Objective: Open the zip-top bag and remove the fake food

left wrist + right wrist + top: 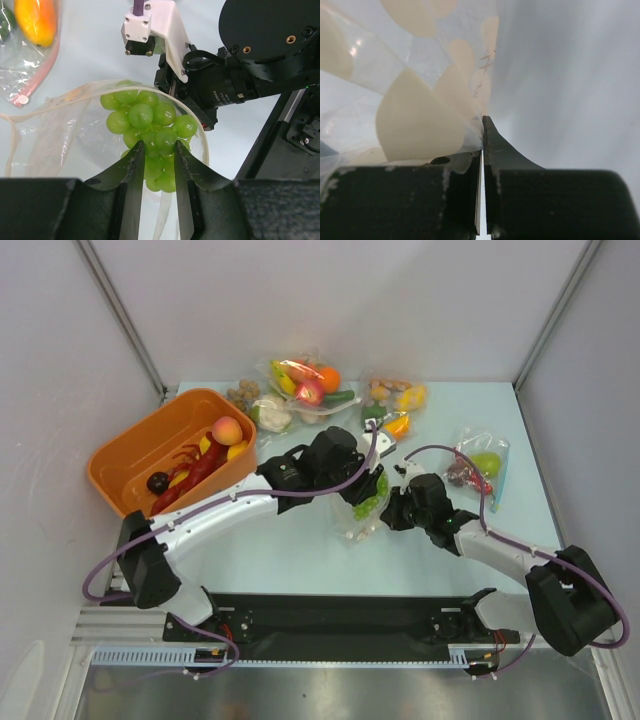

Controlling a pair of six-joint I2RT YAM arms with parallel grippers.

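White arm links (230, 512), black joint housings (565, 600), purple cables (100, 570), dark scuffed jaws

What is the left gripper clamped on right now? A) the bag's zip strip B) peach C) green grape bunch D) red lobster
C: in the left wrist view the left gripper pinches the grape bunch at the mouth of the bag; the lobster and peach lie in the orange bin.

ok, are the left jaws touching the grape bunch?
Touching. Left wrist view: the left jaws press the grape bunch from both sides at the zip-top bag mouth.
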